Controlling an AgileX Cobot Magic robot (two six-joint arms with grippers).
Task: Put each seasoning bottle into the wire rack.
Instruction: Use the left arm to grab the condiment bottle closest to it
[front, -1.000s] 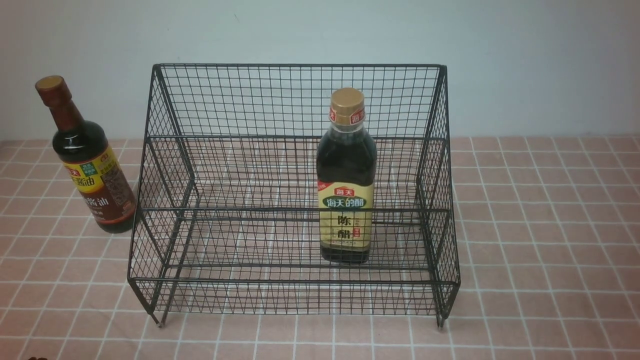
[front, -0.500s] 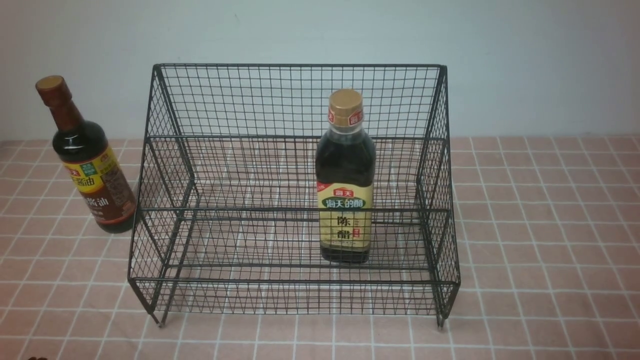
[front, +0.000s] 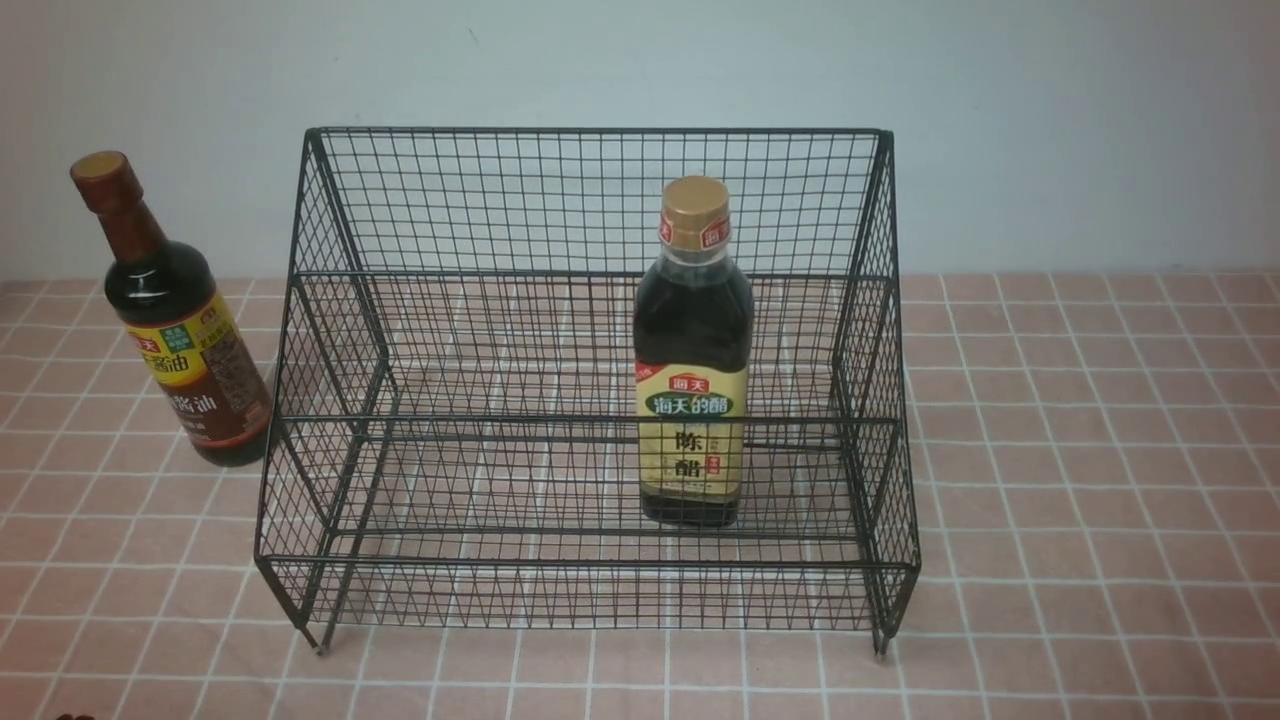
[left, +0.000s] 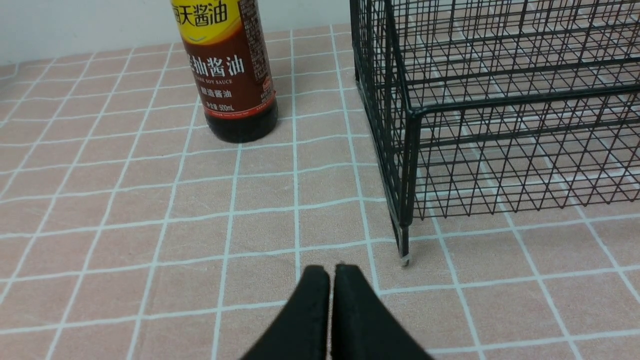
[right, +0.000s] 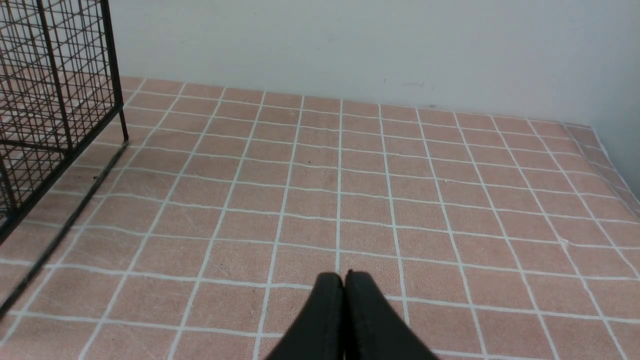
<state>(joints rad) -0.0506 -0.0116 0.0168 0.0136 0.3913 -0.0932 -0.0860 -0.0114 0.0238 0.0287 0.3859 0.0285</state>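
Front view: gold-capped bottle (front: 692, 360) stands in the wire rack (front: 600, 130), brown-capped bottle (front: 185, 345) outside. Only wrist views show left gripper (left: 330, 272) and right gripper (right: 344, 278), clenched empty.

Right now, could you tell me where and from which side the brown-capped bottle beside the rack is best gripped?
Probably around its wide labelled body, coming level from the front with the left gripper. The brown-capped bottle stands upright, its neck slim and tapered, and the wire rack crowds its right side.
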